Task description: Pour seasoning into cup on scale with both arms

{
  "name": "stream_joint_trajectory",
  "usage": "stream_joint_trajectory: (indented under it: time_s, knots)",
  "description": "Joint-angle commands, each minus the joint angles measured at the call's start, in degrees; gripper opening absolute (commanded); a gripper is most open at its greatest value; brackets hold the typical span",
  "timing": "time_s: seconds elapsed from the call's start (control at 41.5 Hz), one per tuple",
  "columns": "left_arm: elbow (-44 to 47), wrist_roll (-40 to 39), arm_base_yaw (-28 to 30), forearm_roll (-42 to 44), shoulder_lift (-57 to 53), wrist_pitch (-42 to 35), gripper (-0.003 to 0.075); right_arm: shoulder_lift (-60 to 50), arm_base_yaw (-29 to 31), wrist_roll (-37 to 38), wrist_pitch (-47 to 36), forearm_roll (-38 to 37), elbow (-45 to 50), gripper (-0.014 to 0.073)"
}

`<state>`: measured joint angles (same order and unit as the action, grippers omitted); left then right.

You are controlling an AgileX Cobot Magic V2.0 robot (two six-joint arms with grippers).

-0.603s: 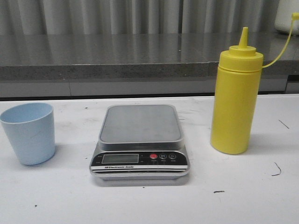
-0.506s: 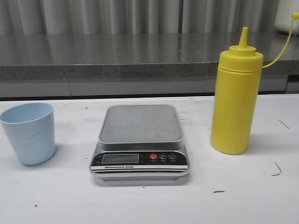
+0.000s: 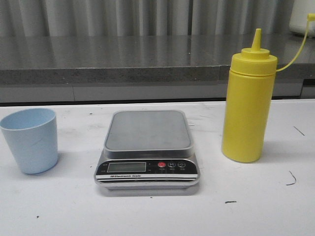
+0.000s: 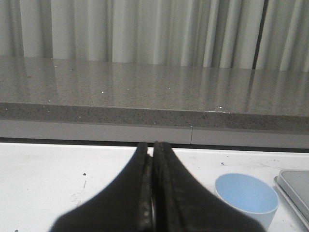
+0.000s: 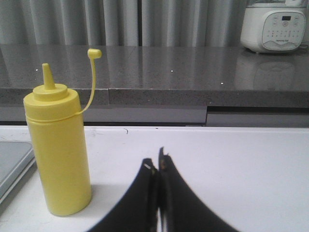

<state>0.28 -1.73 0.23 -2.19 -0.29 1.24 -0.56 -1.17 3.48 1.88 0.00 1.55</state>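
You can read "Electronic Scale" on the front strip of the scale, below its LCD display and beside the red button and two dark buttons; the smaller print there is too fine to make out. The scale sits mid-table with its bare grey platform facing up and its display edge toward you. The seasoning stands upright to the scale's right, long axis vertical, nozzle pointing straight up, its tethered tip cover arching off to the right. The cup stands upright, mouth up, left of the scale and apart from it, on the white table. Your left gripper has its fingers pressed together, holding nothing, near the cup. Your right gripper is likewise closed and empty, beside the bottle without touching it.
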Motion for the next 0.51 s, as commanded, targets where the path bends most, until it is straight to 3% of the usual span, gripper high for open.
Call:
stream_joint_trajectory:
  time_s: [0.0,0.314,0.482]
  knots:
    - [1.30,-0.13,-0.41,-0.43,-0.98,-4.34,-0.0020,-0.95,0.35,0.02,-5.06,-0.42,-0.33,-0.0066]
    - [1.30,-0.13,-0.41,-0.43,-0.98,-4.45,-0.0020,-0.95,0.35,-0.04,-6.96,-0.49,-0.38,-0.0066]
    - [0.17,-0.13,-0.41,-0.43,-0.98,-8.74,-0.0020,-0.95,0.35,-0.04,-7.03,-0.43,-3.35,-0.0066]
